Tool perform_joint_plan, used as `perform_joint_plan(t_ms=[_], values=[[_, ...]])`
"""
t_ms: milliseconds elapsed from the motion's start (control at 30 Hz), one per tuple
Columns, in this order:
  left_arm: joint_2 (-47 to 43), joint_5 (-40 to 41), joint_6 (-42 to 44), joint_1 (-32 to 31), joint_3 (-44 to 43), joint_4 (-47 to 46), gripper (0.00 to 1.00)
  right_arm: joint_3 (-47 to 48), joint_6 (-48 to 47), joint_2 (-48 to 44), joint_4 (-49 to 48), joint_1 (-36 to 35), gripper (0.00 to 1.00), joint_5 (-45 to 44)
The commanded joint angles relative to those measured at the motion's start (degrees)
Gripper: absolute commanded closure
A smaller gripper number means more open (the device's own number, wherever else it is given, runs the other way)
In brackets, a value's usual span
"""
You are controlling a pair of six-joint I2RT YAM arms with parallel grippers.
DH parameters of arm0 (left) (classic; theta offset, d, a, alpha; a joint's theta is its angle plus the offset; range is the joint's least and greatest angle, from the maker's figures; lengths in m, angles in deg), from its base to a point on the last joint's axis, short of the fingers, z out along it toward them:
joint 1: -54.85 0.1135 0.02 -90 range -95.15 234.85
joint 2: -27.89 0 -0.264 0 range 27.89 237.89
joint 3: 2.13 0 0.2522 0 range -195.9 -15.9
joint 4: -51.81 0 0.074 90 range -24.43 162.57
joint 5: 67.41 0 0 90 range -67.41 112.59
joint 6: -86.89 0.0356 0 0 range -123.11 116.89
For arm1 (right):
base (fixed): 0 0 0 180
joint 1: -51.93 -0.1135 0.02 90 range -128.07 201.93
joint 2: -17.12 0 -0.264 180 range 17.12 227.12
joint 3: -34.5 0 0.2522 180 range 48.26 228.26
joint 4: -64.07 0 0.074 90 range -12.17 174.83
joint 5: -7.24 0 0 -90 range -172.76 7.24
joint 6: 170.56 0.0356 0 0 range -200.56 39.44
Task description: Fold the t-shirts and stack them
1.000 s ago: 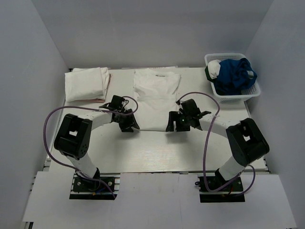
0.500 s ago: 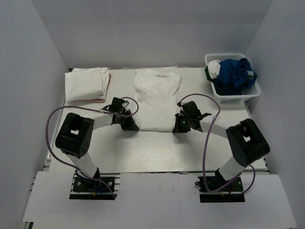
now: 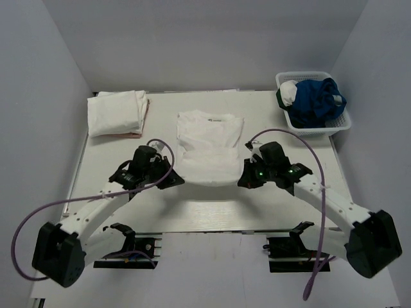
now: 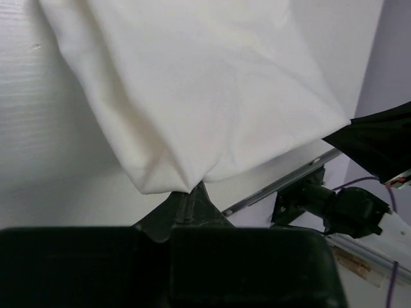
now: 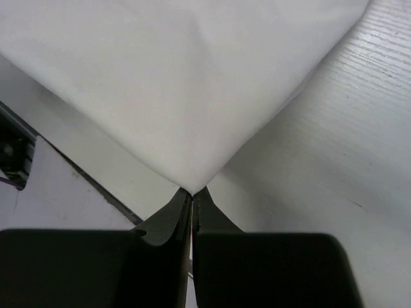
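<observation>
White t-shirt [image 3: 210, 138] at centre of the top view, both lower corners being held by the grippers
Shirt is lying collar toward the top of the frame, its lower edge sagging between the two holds; left gripper [image 4: 189, 191] is pinching the lower-left corner and right gripper [image 5: 191, 190] is clenching the lower-right, each biting only a small tip of cloth. Risk: a tip slipping out if the arms are pulling apart or travelling unevenly, skewing the fold. A folded stack [image 3: 117, 113] is sitting upper left, basket [image 3: 321, 127] of blue cloth [image 3: 318, 99] upper right, both well apart
</observation>
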Motion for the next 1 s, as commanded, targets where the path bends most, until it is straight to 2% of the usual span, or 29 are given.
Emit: perform_joint_plan(t_ms=[0, 100, 133, 233, 433, 467, 567, 633, 967], values=[[-7.2, 3.6, -2.2, -0.7, -3.5, 6.4, 1.00, 1.0, 2.4, -6.9, 2.4, -0.3, 1.00, 1.4], [-7.7, 6.2, -1.6, -0.7, -9.7, 7.5, 1.00, 6.0, 3.8, -7.8, 2.1, 0.0, 1.00, -1.4], [-7.7, 7.3, -1.6, -0.7, -10.7, 7.5, 1.00, 7.2, 4.2, -7.2, 2.4, 0.0, 1.00, -4.9], [-3.6, 12.3, -0.5, -0.1, -15.5, 7.5, 1.00, 12.7, 4.5, -3.2, 2.5, 0.6, 1.00, -9.8], [3.6, 22.8, -1.0, 0.4, -26.7, 10.6, 1.00, 22.7, 3.9, 5.2, 1.7, 2.8, 1.00, -11.3], [6.3, 27.2, -1.0, 0.9, -30.1, 11.6, 1.00, 23.9, 4.3, 7.5, 1.7, 3.9, 1.00, -12.2], [11.2, 31.3, -1.0, 0.9, -37.7, 14.3, 1.00, 28.8, 4.1, 12.7, 1.6, 5.8, 1.00, -11.4], [16.1, 33.2, 0.4, 0.9, -40.5, 14.3, 1.00, 32.0, 4.1, 15.3, 1.8, 6.5, 1.00, -10.9], [37.2, 31.5, 2.6, 5.2, -56.9, 13.8, 1.00, 41.2, 4.8, 28.0, 2.5, 12.6, 1.00, -7.3]])
